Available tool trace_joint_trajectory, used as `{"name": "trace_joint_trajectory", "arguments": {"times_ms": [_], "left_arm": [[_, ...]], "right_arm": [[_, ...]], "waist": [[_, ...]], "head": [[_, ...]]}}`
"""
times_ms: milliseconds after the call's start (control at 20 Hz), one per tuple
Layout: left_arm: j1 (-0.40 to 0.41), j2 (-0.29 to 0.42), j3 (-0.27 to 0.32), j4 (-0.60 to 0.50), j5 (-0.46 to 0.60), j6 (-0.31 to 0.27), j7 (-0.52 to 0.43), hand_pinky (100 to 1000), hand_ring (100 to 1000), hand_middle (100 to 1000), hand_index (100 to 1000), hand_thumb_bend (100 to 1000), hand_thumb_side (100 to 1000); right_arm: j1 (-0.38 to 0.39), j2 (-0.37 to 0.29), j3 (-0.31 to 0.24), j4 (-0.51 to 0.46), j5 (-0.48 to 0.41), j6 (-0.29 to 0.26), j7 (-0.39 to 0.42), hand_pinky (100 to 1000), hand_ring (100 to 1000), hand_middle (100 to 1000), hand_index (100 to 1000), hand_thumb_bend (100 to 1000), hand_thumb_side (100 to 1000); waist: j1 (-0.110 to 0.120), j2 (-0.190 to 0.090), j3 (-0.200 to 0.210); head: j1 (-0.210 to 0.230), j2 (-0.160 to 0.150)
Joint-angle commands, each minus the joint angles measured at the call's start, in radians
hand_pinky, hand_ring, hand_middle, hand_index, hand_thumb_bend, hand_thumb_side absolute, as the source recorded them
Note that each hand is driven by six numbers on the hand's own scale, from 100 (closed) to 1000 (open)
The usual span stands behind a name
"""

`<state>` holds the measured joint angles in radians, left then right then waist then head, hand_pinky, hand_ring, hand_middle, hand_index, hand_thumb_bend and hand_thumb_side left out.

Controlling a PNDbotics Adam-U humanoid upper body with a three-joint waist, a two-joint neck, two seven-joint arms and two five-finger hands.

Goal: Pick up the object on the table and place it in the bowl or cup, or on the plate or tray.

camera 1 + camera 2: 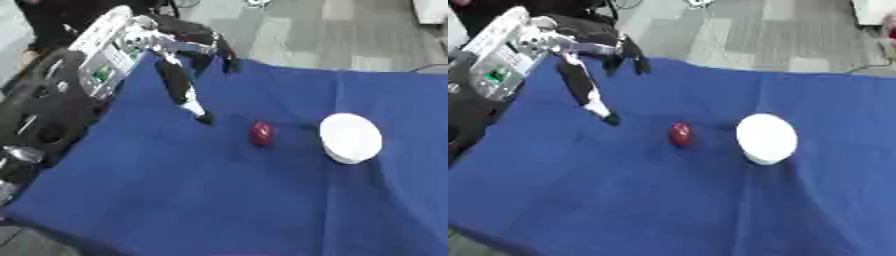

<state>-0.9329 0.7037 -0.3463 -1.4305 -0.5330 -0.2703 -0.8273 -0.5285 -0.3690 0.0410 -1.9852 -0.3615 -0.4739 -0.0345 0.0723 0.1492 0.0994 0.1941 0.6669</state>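
Note:
A small red rounded object (262,133) lies on the blue cloth near the middle of the table. Just to its right stands a white bowl (350,137), apart from it. My left hand (184,37) hangs over the table's far left corner, open. One long finger (181,85) reaches down and right, and its tip ends a short way left of the red object without touching it. The other fingers spread toward the far edge. It holds nothing. My right hand shows in neither view.
The blue cloth (219,200) covers the whole table. Black and silver arm housing (44,110) fills the left side. Grey floor (332,30) lies beyond the far edge, and the cloth drops off at the lower left corner.

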Motion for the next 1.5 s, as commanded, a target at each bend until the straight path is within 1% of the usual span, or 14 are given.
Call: {"name": "trace_joint_trajectory", "arguments": {"times_ms": [50,200,300,500,900,1150,1350,1500], "left_arm": [[-0.041,0.003,-0.001,0.021,0.022,-0.035,-0.055,456,446,646,879,558,432],[-0.059,-0.009,-0.007,0.041,0.022,-0.046,-0.068,456,452,660,881,538,412],[-0.067,-0.016,-0.01,0.052,0.019,-0.051,-0.072,455,461,695,872,534,406],[-0.076,-0.028,-0.016,0.07,0.012,-0.061,-0.078,455,465,707,864,534,401],[-0.08,-0.048,-0.03,0.095,0.004,-0.081,-0.08,453,464,699,844,527,390],[-0.09,-0.063,-0.043,0.116,-0.012,-0.096,-0.08,455,463,686,850,532,394],[-0.09,-0.078,-0.063,0.137,-0.028,-0.121,-0.08,460,464,682,859,533,406],[-0.089,-0.089,-0.072,0.154,-0.031,-0.132,-0.08,455,458,663,859,521,424]], "right_arm": [[-0.007,-0.013,0.001,-0.015,-0.008,0.002,0.008,322,445,500,654,138,839],[-0.01,-0.012,0.003,-0.015,-0.01,0.005,0.012,323,445,501,655,139,840],[-0.012,-0.01,0.004,-0.015,-0.011,0.007,0.015,324,446,501,656,138,841],[-0.016,-0.005,0.006,-0.015,-0.014,0.012,0.019,324,446,502,657,138,841],[-0.024,0.003,0.012,-0.015,-0.022,0.017,0.029,325,447,502,657,139,843],[-0.027,0.002,0.014,-0.015,-0.025,0.019,0.035,325,446,502,658,139,844],[-0.028,0.004,0.015,-0.015,-0.027,0.021,0.038,325,446,501,658,138,844],[-0.03,0.005,0.015,-0.015,-0.028,0.022,0.039,326,447,502,658,138,843]], "waist": [[0.002,-0.02,-0.003],[0.005,-0.018,-0.008],[0.007,-0.018,-0.012],[0.009,-0.017,-0.019],[0.012,-0.015,-0.032],[0.018,-0.011,-0.039],[0.019,-0.011,-0.041],[0.019,-0.011,-0.043]], "head": [[0.014,0.003],[0.018,0.003],[0.021,0.003],[0.027,0.003],[0.046,-0.007],[0.053,-0.004],[0.056,-0.004],[0.057,-0.004]]}}
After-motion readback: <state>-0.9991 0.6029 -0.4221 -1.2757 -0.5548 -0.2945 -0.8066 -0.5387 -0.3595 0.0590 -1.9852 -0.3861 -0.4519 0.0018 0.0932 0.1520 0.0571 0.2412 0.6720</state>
